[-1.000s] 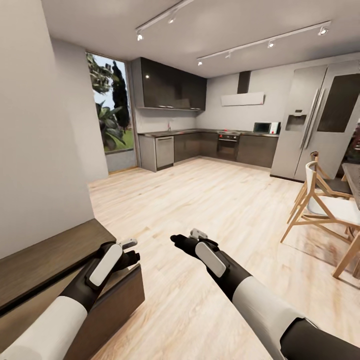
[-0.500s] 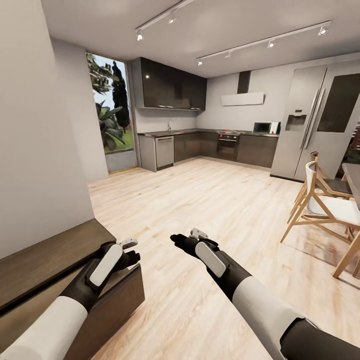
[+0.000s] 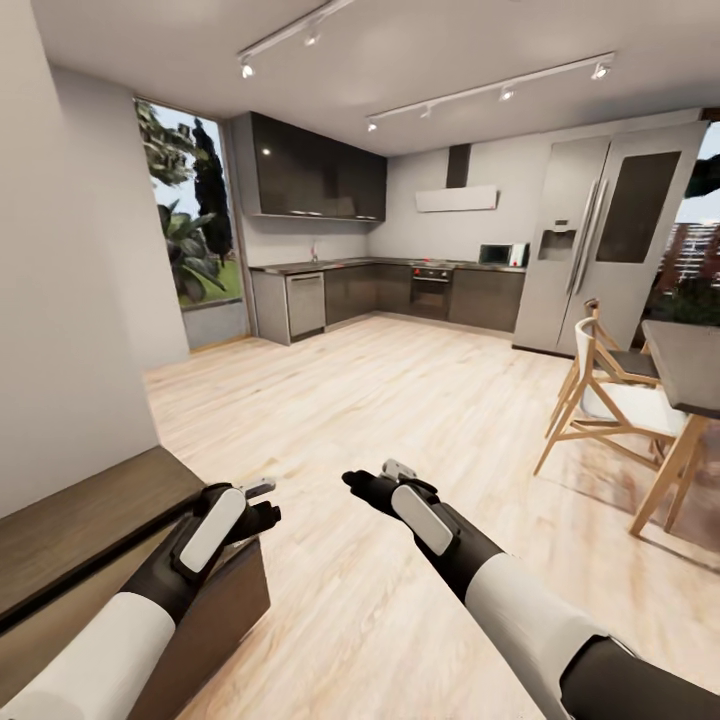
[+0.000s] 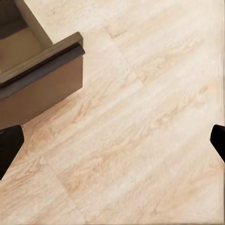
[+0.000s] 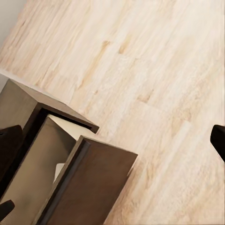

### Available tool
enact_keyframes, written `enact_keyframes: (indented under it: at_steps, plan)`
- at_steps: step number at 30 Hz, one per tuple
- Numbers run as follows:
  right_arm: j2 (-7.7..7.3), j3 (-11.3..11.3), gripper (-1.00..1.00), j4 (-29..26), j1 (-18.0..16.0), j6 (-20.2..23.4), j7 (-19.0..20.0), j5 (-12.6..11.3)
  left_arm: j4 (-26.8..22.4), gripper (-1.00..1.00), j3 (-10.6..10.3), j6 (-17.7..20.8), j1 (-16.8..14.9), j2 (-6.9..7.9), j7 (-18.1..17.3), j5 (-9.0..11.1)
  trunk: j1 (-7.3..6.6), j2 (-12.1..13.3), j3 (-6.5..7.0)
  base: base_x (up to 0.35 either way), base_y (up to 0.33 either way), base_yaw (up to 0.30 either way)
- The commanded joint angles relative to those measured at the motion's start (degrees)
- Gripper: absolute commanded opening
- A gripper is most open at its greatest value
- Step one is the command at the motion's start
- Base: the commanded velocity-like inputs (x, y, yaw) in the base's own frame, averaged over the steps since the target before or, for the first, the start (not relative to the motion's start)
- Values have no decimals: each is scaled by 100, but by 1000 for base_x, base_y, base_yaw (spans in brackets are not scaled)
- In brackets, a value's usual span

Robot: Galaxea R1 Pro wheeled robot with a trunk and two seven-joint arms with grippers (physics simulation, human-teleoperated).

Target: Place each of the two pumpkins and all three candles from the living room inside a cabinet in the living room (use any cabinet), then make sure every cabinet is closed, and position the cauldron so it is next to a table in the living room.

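The dark-brown cabinet [image 3: 90, 510] runs along the wall at lower left, with one drawer front [image 3: 215, 610] pulled out. My left gripper [image 3: 262, 500] hovers over that drawer's outer corner, and my right gripper [image 3: 365, 478] is over bare floor beside it. In the left wrist view the left gripper [image 4: 112, 143] is open above the floor, next to the drawer's corner [image 4: 42, 75]. The right gripper [image 5: 112, 140] is open too, looking down at the open drawer [image 5: 89, 183]. A pale shape in its light interior is too cut off to identify. The pumpkins, candles and cauldron are out of view.
Light wood floor [image 3: 400, 400] stretches ahead to grey kitchen units [image 3: 400, 290] and a tall fridge [image 3: 590, 240]. A dark-topped table [image 3: 690, 365] with wooden chairs [image 3: 610, 400] stands at the right. A plain wall [image 3: 60, 300] rises on the left.
The whole picture has slid left, so the camera has turned right and more of the table shows. Both arms hold the same pose.
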Motion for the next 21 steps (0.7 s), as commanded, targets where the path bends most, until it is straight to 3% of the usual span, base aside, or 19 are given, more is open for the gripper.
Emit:
enact_keyframes:
  at_steps: [1, 9, 21]
  plan:
    - [-1, 18, 100, 2, -7, 4, -41, -46, -10, 100, -17, 0, -4, 8, 59, 61, -1, -3, -6, 0, 0, -292]
    - [-87, 18, 100, 16, -7, 11, -41, -69, -10, 100, -20, 0, -4, 8, 59, 62, -1, -3, -6, 0, 0, -294]
    - [-98, 18, 100, 24, -7, 32, 114, -70, -10, 100, -20, 0, -4, 3, 59, 59, -1, -3, 5, 0, 0, -294]
